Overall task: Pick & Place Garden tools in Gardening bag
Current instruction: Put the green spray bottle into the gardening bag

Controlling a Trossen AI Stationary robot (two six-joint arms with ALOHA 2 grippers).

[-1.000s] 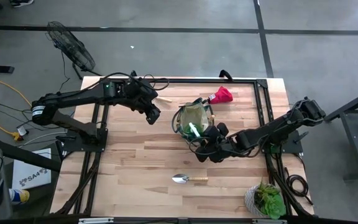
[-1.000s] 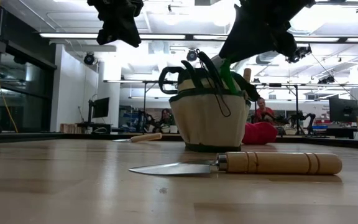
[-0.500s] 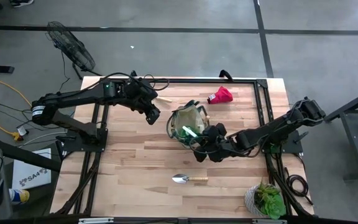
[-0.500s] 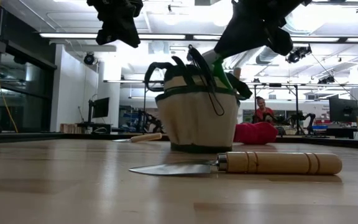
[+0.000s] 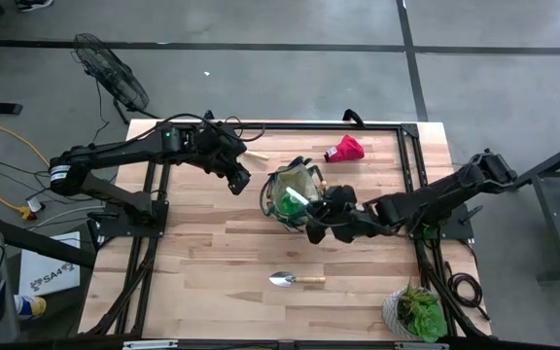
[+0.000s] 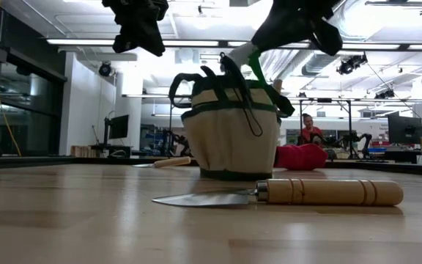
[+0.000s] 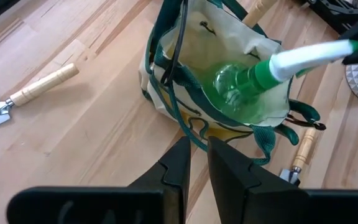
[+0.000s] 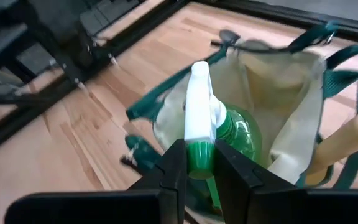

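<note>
The khaki gardening bag [image 5: 295, 192] with green trim stands on its base mid-table, also in the low view [image 6: 229, 136]. A clear green spray bottle [image 7: 236, 87] with a white spray head [image 8: 198, 102] leans tilted inside it, head sticking out over the rim. My right gripper [image 5: 317, 222] is shut on the bottle's top, just right of and above the bag. My left gripper [image 5: 240, 182] hangs shut and empty above the table, left of the bag. A silver trowel [image 5: 297, 280] lies near the front. A red piece [image 5: 346, 149] lies behind the bag. My right gripper pinches a green part [image 8: 198, 160] at the free end of the white spray head between its two fingers. The fingers slant down from the table's right. The bottle hangs tilted below them with its green body [image 8: 240, 134] inside the bag; whether its bottom rests there is hidden.
Wooden tool handles [image 5: 255, 154] lie behind the bag [image 5: 315, 161] and under my left arm. A potted plant [image 5: 416, 313] stands at the near right corner. A black frame [image 5: 261, 126] runs along the table's edges. Bare wood lies left of the trowel.
My right gripper has gone up and a little toward the far edge with the bottle's head. The bag has slid a short way toward the table's left, still upright. The bottle's white head now shows above the bag's rim.
</note>
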